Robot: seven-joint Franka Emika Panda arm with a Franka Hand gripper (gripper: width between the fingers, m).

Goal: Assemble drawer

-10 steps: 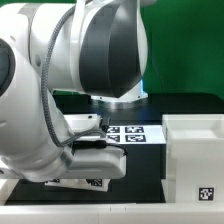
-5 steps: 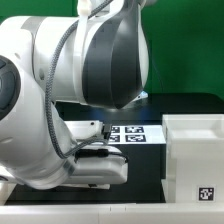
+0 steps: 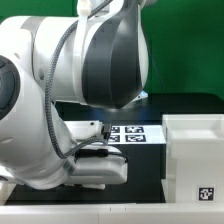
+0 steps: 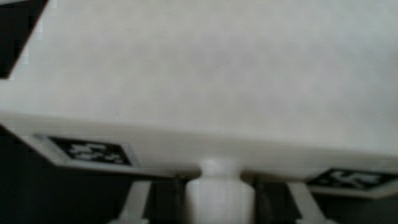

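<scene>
A white drawer tray fills the wrist view, with black-and-white tags on its near face and a white knob sticking out of that face. My gripper is closing. Its two fingers stand on either side of the knob with dark gaps between. In the exterior view the gripper is low at the front, over the tray. The large white casing stands at the exterior view's right, with a tag on its front.
The marker board lies flat on the black table between the tray and the casing. My arm's bulky links fill the exterior view's left and middle. A green wall stands behind.
Over the last second my arm moved a little, its large upper link shifting down in the exterior view, and the gripper sank slightly. In the last half second only the gripper's fingers moved.
</scene>
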